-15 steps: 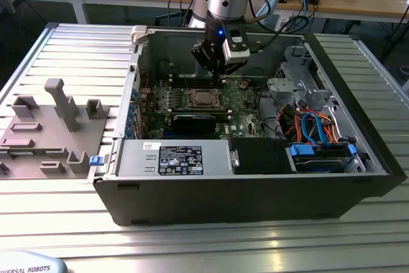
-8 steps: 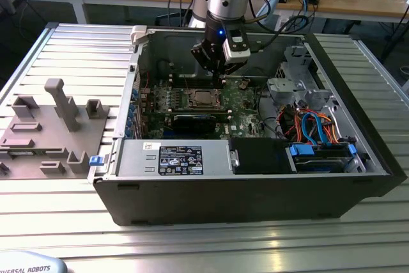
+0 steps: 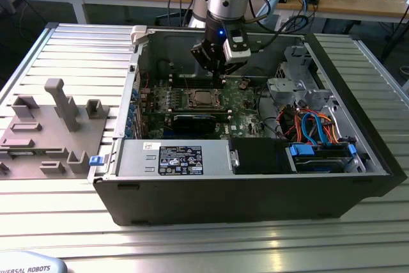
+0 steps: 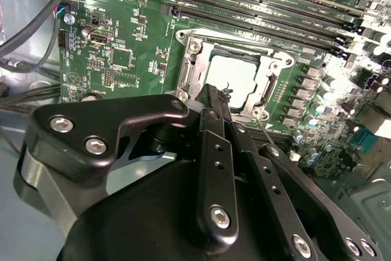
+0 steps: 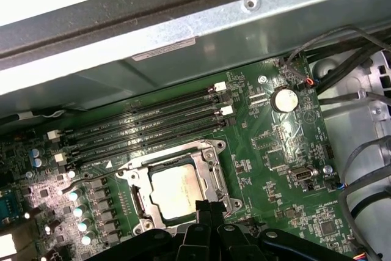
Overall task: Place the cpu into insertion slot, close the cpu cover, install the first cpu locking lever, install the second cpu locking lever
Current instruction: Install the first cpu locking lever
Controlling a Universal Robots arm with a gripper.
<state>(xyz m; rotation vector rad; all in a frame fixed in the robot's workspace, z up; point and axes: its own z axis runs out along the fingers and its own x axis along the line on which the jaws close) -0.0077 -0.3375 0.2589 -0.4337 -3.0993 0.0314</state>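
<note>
Fingers (image 4: 214, 128) pinched together, tips at cpu cover (image 4: 194, 68) edge, cpu (image 4: 235, 77) seated inside its window

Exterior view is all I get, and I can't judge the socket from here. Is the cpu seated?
Observer: Yes. In the first wrist view the cpu lies flat in the insertion slot.
Operator: And the cover?
Observer: The cpu cover is down flat around the chip, and its window frames the silvery top.
Operator: Where exactly is the end effector?
Observer: In the second wrist view the end effector is shut. Its tip is at the cover's edge, beside the chip rather than over its middle.
</note>
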